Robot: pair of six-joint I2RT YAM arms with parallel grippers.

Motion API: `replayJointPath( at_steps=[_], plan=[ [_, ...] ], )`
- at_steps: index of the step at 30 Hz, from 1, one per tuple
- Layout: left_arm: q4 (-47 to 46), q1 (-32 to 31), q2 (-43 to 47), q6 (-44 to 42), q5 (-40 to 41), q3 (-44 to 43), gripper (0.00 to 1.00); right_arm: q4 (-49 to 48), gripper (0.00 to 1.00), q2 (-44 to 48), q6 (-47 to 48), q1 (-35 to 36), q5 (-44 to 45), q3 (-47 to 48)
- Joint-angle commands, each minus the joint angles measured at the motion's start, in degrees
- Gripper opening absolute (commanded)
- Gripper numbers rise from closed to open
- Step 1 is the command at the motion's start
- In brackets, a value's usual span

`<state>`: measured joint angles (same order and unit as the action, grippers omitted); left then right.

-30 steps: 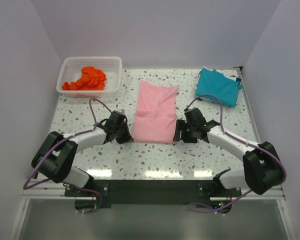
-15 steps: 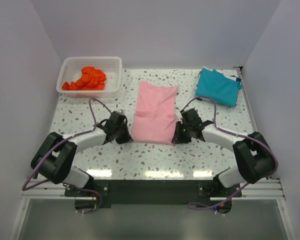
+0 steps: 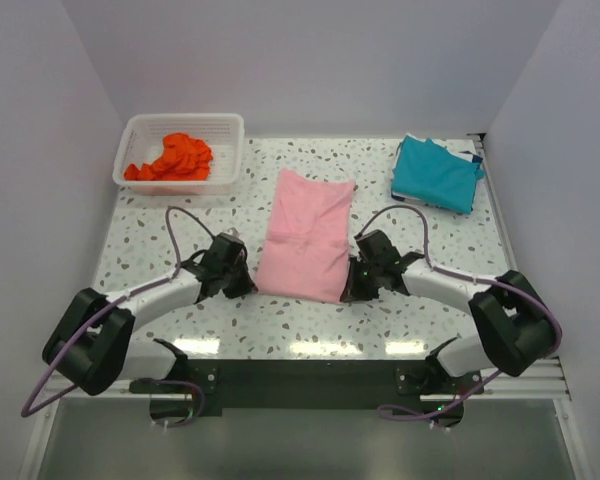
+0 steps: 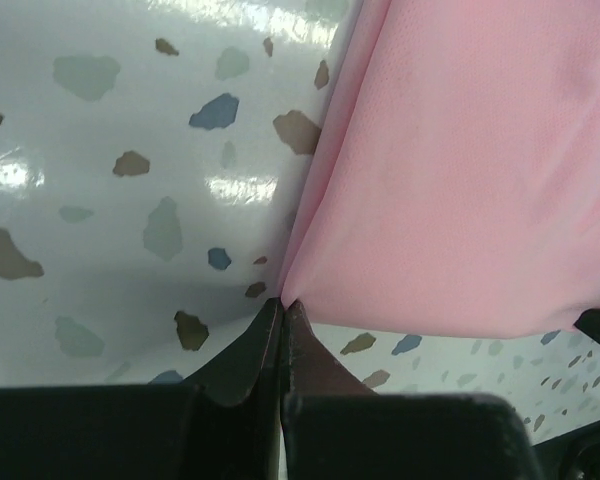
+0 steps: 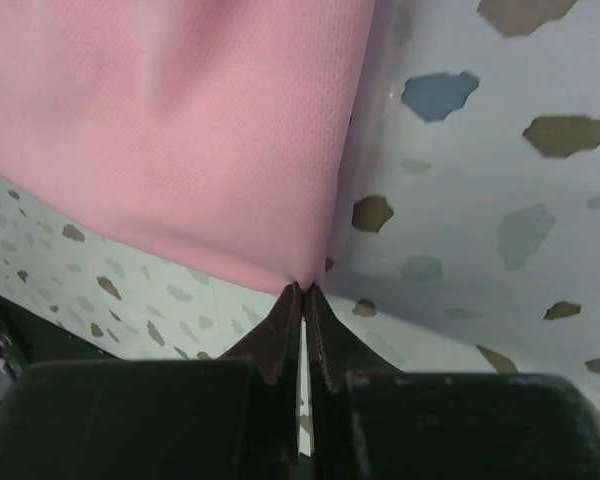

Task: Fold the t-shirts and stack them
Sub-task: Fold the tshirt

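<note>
A light pink t-shirt [image 3: 305,235] lies folded lengthwise in the middle of the table. My left gripper [image 3: 252,285] is shut on its near left corner [image 4: 285,292], and my right gripper [image 3: 346,294] is shut on its near right corner [image 5: 305,283]. A teal blue t-shirt [image 3: 436,172] lies folded at the back right. The orange-red t-shirt [image 3: 175,157] sits crumpled in the basket at the back left.
A white mesh basket [image 3: 138,130] stands at the back left corner. The walls close in on the left, back and right. The speckled table [image 3: 180,225] runs between the basket and the pink shirt.
My right gripper has closed on the pink shirt's near right corner. Both grippers have drawn the shirt's near edge toward the arm bases.
</note>
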<state>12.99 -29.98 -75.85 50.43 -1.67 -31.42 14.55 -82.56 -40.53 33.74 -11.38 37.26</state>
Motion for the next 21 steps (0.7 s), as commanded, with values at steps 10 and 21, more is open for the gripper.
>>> replayJointPath(
  at_steps=[10,21],
  plan=[
    [19.7,-7.0,24.5,5.7,10.3,2.3,0.00,22.1,0.00,21.5,1.2,3.0,-8.7,1.4],
    [25.8,-8.3,33.7,2.1,11.9,-8.8,0.00,33.9,0.00,31.2,1.3,3.1,-13.8,8.1]
  ],
)
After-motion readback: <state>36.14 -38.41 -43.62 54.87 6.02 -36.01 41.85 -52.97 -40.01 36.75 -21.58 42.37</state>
